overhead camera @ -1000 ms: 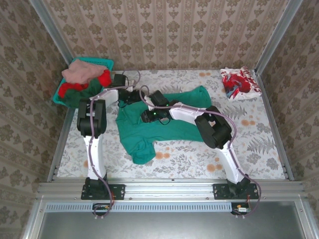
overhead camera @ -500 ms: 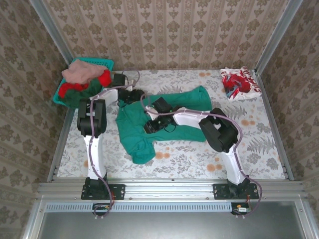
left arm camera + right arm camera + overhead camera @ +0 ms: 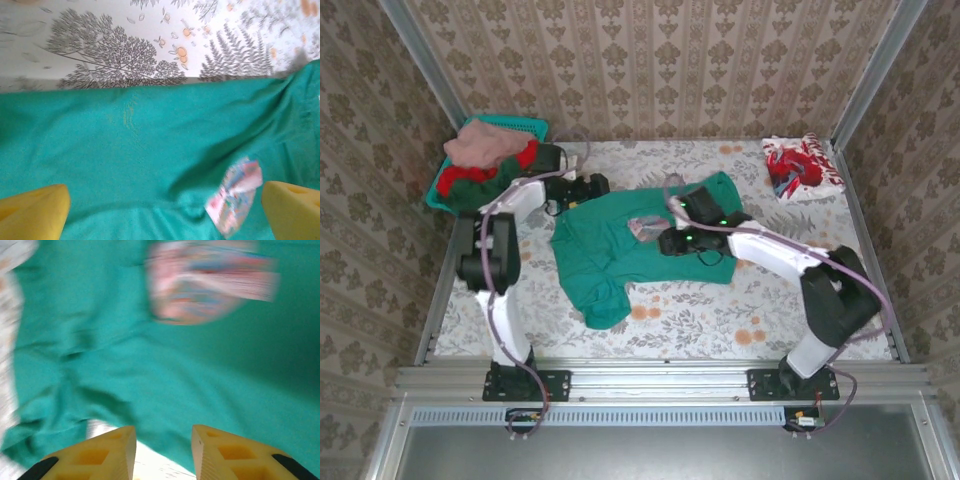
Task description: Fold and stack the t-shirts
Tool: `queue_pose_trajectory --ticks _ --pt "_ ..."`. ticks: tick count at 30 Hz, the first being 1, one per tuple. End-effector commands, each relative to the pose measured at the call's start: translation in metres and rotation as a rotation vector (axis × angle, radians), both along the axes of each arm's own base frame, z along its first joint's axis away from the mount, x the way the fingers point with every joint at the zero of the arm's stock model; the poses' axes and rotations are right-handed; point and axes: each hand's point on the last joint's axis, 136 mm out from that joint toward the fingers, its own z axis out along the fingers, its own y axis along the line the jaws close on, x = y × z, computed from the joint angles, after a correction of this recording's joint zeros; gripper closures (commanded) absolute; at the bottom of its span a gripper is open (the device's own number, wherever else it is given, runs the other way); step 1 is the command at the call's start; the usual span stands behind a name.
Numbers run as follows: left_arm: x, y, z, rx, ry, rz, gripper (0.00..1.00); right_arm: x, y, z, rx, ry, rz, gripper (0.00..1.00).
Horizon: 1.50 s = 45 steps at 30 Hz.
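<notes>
On the table (image 3: 840,300), seen from the overhead camera, the teal-green t-shirt (image 3: 605,250) lies print-up at centre, one lobe trailing toward 7 o'clock and a sleeve reaching toward 1 o'clock. The red-and-white t-shirt (image 3: 802,167) sits folded in the 1 o'clock corner. The salmon-pink shirt (image 3: 480,143), the red one (image 3: 527,158) and the dark green one (image 3: 480,192) are heaped in the basket (image 3: 532,126) at 10 o'clock. The left gripper (image 3: 598,185) hovers at the garment's 11 o'clock edge, and the right gripper (image 3: 665,240) sits just at 3 o'clock of the print (image 3: 645,227). From the left wrist camera, the yellow fingers (image 3: 30,212) stand at full spread with nothing between them, and smooth teal cloth runs below to a straight edge against the tablecloth (image 3: 125,50) at 12 o'clock. From the right wrist camera, which is motion-blurred, the right gripper (image 3: 164,450) shows its fingers (image 3: 100,455) a narrow gap apart with nothing visibly pinched. It is poised over a rumpled hem with bare table at 7 o'clock. The step in hand appears to be flattening this shirt before the first fold. To do it well, set each gripper on an opposite edge rather than mid-panel. Take one layer of cloth only and keep clear of the tablecloth. Draw the edges apart until the wrinkles near the print and the bunched 7 o'clock lobe lie flat. Confirm that both sleeves are spread before any fold line is chosen.
</notes>
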Motion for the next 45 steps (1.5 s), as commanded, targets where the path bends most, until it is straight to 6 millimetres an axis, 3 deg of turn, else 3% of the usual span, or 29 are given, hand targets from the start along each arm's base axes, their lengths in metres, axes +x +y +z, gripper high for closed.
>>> queue_pose_trajectory --ticks 1,2,4,6,8,11,14,17,20,22,27,33,38,43,45 --pt "-0.051 0.033 0.039 0.082 -0.029 0.124 0.00 -0.036 -0.084 -0.034 -0.220 0.106 -0.311 0.59" --pt "-0.068 0.037 0.043 0.094 -0.040 0.145 0.00 -0.044 -0.094 -0.039 -0.239 0.124 -0.337 0.59" --pt "-0.123 0.046 0.033 0.156 -0.024 0.185 0.00 -0.060 -0.111 -0.049 -0.255 0.154 -0.386 0.58" --pt "-0.173 0.046 0.029 0.208 -0.041 0.182 0.01 -0.067 -0.115 -0.057 -0.234 0.178 -0.395 0.57" --pt "-0.223 0.039 0.014 0.289 -0.018 0.134 0.06 -0.072 -0.117 -0.064 -0.235 0.202 -0.393 0.56" --pt "-0.279 0.038 -0.014 0.369 0.075 0.108 0.18 -0.070 -0.122 -0.070 -0.262 0.217 -0.386 0.53" --pt "-0.311 0.024 -0.035 0.361 0.094 0.075 0.21 -0.064 -0.125 -0.074 -0.269 0.225 -0.380 0.52" --pt "-0.327 0.007 -0.057 0.355 0.088 0.010 0.21 -0.058 -0.126 -0.077 -0.262 0.230 -0.379 0.51" --pt "-0.332 0.013 -0.077 0.453 0.126 -0.003 0.24 -0.054 -0.126 -0.075 -0.258 0.222 -0.372 0.52" --pt "-0.332 0.012 -0.083 0.480 0.134 -0.020 0.32 -0.050 -0.129 -0.073 -0.262 0.204 -0.381 0.52" --pt "-0.324 0.012 -0.080 0.485 0.105 0.003 0.43 -0.043 -0.126 -0.074 -0.229 0.207 -0.381 0.53" --pt "-0.316 0.017 -0.074 0.439 0.064 0.044 0.42 -0.045 -0.120 -0.083 -0.198 0.222 -0.370 0.53" --pt "-0.309 0.010 -0.085 0.337 0.100 0.030 0.60 -0.050 -0.118 -0.091 -0.198 0.240 -0.359 0.54" --pt "-0.319 0.011 -0.090 0.348 0.132 -0.003 0.61 -0.051 -0.119 -0.091 -0.198 0.236 -0.361 0.54" --pt "-0.324 0.016 -0.092 0.355 0.144 0.003 0.74 -0.049 -0.119 -0.090 -0.201 0.234 -0.357 0.54"
